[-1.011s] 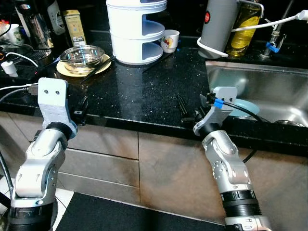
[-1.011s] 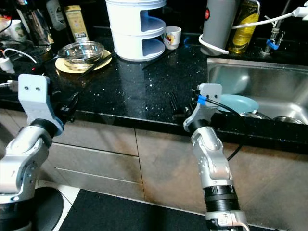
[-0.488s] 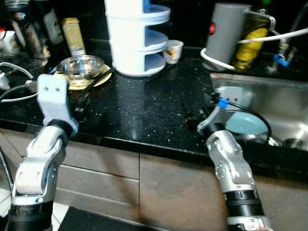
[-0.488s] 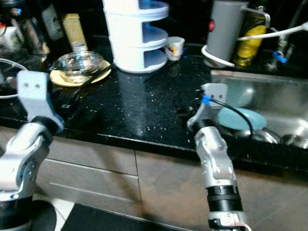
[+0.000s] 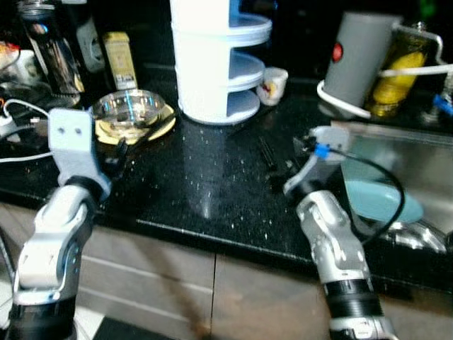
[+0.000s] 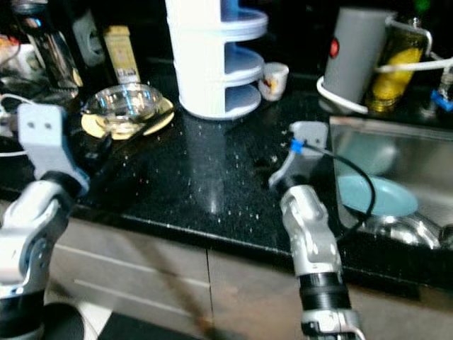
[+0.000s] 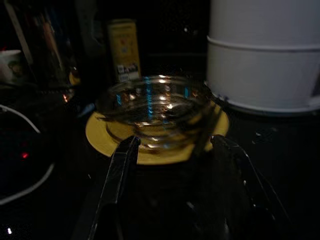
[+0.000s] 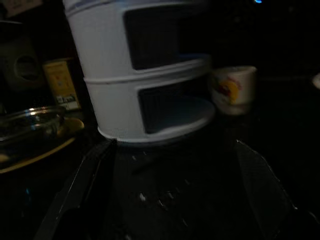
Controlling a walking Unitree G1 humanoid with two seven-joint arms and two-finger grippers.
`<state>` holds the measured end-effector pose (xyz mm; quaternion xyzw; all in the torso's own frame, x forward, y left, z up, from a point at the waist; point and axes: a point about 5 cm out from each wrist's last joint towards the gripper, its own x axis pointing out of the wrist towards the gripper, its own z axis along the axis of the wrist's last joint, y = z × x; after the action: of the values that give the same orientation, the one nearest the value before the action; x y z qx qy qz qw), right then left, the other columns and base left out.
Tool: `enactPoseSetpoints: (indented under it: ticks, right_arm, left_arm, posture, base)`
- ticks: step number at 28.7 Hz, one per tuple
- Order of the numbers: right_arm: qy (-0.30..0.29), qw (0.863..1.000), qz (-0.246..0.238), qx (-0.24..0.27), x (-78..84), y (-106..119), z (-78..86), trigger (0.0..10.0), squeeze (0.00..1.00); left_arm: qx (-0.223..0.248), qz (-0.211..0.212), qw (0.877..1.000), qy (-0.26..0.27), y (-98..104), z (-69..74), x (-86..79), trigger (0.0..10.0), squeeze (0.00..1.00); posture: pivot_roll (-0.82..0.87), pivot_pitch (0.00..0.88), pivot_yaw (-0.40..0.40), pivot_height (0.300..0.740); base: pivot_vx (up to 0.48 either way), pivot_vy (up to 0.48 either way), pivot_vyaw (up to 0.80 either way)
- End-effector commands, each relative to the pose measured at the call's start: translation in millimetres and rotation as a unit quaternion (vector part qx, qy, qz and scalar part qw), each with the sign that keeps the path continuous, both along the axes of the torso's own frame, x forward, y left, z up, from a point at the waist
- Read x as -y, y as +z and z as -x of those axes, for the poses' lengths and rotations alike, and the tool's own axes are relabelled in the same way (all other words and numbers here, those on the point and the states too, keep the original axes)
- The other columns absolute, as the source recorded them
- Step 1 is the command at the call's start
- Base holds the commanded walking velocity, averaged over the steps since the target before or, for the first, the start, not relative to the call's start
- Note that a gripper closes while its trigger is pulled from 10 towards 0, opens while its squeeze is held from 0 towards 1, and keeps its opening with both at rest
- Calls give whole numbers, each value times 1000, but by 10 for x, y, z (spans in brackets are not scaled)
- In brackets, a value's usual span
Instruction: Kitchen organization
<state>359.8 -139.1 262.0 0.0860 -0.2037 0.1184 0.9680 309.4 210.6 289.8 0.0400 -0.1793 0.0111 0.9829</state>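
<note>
A clear glass bowl (image 5: 131, 110) sits on a yellow plate (image 5: 161, 122) at the left of the black counter, with dark chopsticks (image 5: 152, 129) lying across the plate's rim. My left gripper (image 5: 119, 157) is low over the counter just short of the plate; in the left wrist view it is open (image 7: 175, 145), the bowl (image 7: 160, 110) straight ahead between its fingers (image 7: 120, 170). My right gripper (image 5: 272, 159) hovers over mid-counter, open (image 8: 174, 145) and holding nothing, facing the white tiered rack (image 8: 145, 75) and a small cup (image 8: 232, 90).
The white tiered rack (image 5: 219, 64) stands at the back centre, the cup (image 5: 272, 83) beside it. A grey cylinder (image 5: 361, 57) and yellow bottle (image 5: 400, 71) stand right of it. The sink (image 6: 417, 152) holds a blue plate (image 5: 379, 202). Jars, a yellow box (image 5: 120, 60) and cables crowd the far left.
The camera has moved forward and nearer the counter. Both arms now reach further over the counter; the left gripper is closer to the yellow plate and bowl.
</note>
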Motion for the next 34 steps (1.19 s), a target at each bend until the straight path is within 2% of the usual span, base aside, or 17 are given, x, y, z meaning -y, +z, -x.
enactPoseSetpoints:
  ticks: [1, 7, 17, 24, 29, 30, 34]
  right_arm:
    - [13, 1000, -4, 2, -43, 6, -6, 10000, 0]
    - [18, 1000, -4, 2, -52, 10, -9, 10000, 0]
    - [19, 1000, -4, 0, -48, -3, -6, 10000, 0]
    - [23, 1000, -2, -1, -57, -10, -10, 10000, 0]
    - [30, 1000, 3, -4, -75, -11, -12, 10000, 0]
    - [33, 999, 5, -5, -84, -9, -12, 10000, 0]
    - [36, 999, 7, -4, -89, -3, -14, 10000, 0]
  left_arm:
    - [-5, 0, 1000, 12, -14, 11, -52, 10000, 0]
    - [-9, 4, 1000, 14, -17, 9, -55, 10000, 0]
    - [-10, -5, 1000, 6, 28, 23, -9, 10000, 0]
    - [-24, -4, 1000, 17, 105, 12, -68, 10000, 0]
    - [-34, -1, 998, 45, 178, 11, -185, 10000, 0]
    - [-58, 0, 996, 74, 197, 5, -279, 10000, 0]
    - [-95, 18, 987, 126, 231, -4, -492, 10000, 0]
  posture:
    - [77, 175, -37, 740]
    - [76, 175, -38, 740]
    - [76, 174, -39, 740]
    - [77, 169, -43, 740]
    - [74, 163, -47, 740]
    - [74, 162, -48, 740]
    - [76, 160, -51, 740]
  base:
    - [368, 0, 0]
    - [355, 0, 0]
    - [0, 0, 0]
    - [0, 0, 0]
    - [0, 0, 0]
    - [0, 0, 0]
    - [0, 0, 0]
